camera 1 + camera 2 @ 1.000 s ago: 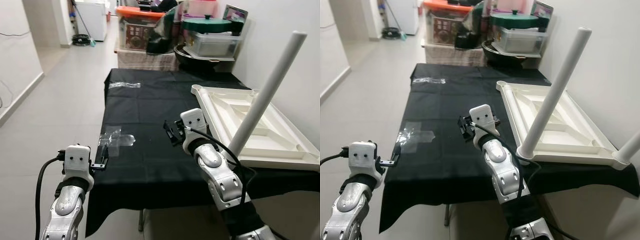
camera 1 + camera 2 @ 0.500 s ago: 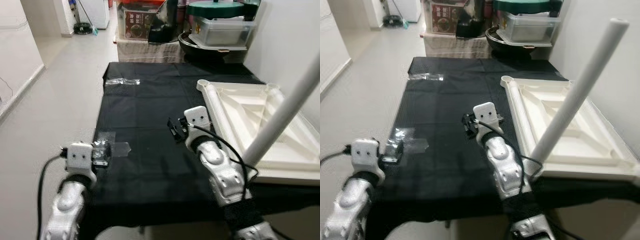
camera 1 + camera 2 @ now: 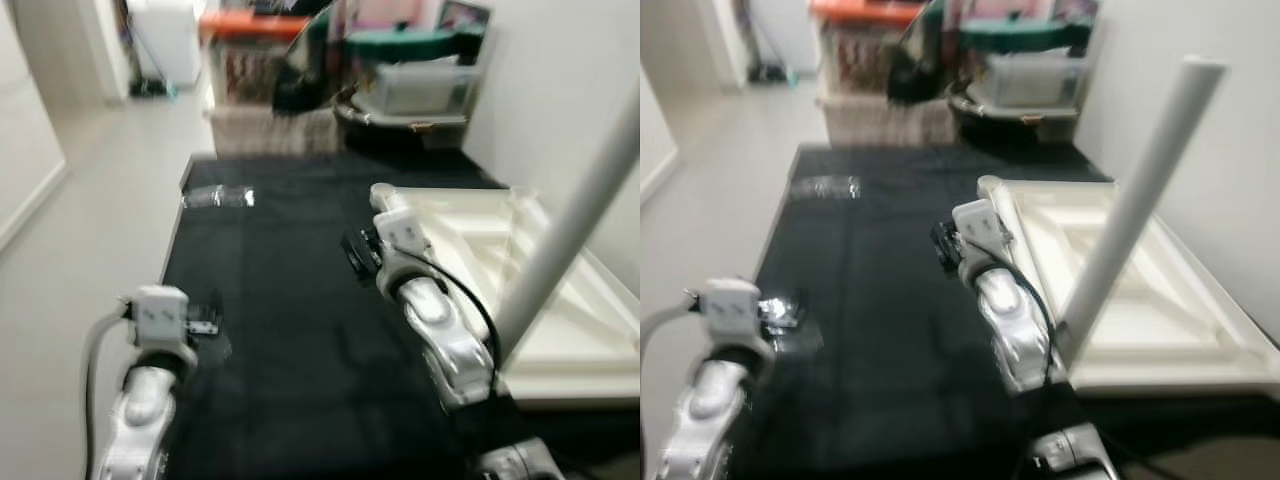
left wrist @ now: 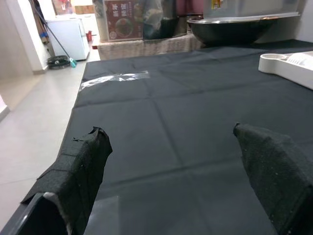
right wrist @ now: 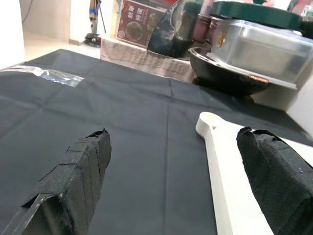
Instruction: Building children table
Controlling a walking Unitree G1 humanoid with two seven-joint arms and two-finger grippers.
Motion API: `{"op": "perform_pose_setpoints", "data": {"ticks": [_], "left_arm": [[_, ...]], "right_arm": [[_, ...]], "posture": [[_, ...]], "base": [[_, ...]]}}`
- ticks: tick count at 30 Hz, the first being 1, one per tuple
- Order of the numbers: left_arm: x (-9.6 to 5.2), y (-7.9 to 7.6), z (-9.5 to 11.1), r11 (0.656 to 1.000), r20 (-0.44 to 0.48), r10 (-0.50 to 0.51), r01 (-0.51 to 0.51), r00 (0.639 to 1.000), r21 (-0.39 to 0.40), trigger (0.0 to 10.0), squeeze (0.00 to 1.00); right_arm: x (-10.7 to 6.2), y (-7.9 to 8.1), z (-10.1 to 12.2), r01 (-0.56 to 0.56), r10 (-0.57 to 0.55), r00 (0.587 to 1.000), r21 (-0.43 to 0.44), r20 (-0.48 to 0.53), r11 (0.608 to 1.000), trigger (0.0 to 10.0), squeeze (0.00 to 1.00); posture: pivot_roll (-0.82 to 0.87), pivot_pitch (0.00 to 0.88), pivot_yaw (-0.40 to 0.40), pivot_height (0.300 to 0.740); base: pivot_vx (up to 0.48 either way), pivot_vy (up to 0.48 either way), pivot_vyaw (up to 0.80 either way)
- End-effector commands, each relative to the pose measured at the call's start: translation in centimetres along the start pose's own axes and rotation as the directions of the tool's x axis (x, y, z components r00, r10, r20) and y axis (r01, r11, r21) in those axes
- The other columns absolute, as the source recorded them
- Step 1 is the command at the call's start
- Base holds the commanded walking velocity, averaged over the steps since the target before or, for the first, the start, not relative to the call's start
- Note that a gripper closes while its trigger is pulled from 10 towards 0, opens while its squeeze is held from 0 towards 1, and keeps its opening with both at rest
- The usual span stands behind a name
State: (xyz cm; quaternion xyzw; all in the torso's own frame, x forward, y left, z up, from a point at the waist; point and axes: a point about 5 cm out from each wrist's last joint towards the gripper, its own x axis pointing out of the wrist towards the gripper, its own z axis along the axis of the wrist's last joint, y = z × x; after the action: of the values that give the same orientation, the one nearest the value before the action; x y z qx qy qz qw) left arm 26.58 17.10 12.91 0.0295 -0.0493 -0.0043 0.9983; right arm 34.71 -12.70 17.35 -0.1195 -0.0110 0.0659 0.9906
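Lying upside down on the black-draped tabletop [image 3: 290, 330], toward its right side: the white children's table [image 3: 1140, 300], ribbed underside up, one white leg [image 3: 1135, 215] already standing in its near corner socket and leaning up toward the wall; far rounded corner socket [image 5: 211, 121] showing just ahead of the right pincer [image 5: 171, 171].

Right pincer raised over the cloth beside the table's long left rim [image 3: 405, 215], black padded fingers [image 5: 78, 171] spread wide with nothing between them; left pincer [image 4: 171, 166] low over the near left part of the cloth, fingers [image 4: 80, 161] likewise apart and empty; head views blurred, so fine detail unclear.

Probably moulded plastic: light for its bulk, stiff along the ribs, smooth and somewhat slippery on flat faces; unlikely to break, yet liable to slide on the cloth if pushed from one side. Best taken at the raised rim or across a rib, where two fingers can close on an edge; flat panels to be avoided. Leg likely hollow and light, best pinched across its round shaft low down, near the socket, to limit wobble; cluttered storage boxes [image 3: 400, 70] behind the tabletop well apart from the work.
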Motion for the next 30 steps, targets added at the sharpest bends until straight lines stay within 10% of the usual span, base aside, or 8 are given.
{"op": "perform_pose_setpoints", "data": {"ticks": [1,16,30], "left_arm": [[-0.2,1.0,-0.1,0.999,-0.003,0.033,-0.032,0.999,0.027,10.0,0.00],[0.1,0.5,0.0,1.000,0.008,0.005,-0.005,1.000,0.024,10.0,0.00],[0.1,0.2,-0.1,1.000,0.007,-0.004,0.004,1.000,0.019,10.0,0.00]], "right_arm": [[0.3,0.3,0.3,-0.003,0.003,1.000,0.001,0.004,1.000,10.0,0.00],[2.4,-0.5,-2.3,0.021,-0.037,0.981,-0.086,-0.189,0.996,10.0,0.00],[1.3,-3.1,-8.6,0.080,-0.070,0.858,-0.001,-0.510,0.997,10.0,0.00]], "posture": [[0.03,0.000,-0.088,0.740],[0.03,0.000,-0.090,0.740],[0.03,0.000,-0.096,0.740]], "base": [[0.292,0.000,0.00],[0.039,0.000,0.00],[0.000,0.000,0.00]]}}
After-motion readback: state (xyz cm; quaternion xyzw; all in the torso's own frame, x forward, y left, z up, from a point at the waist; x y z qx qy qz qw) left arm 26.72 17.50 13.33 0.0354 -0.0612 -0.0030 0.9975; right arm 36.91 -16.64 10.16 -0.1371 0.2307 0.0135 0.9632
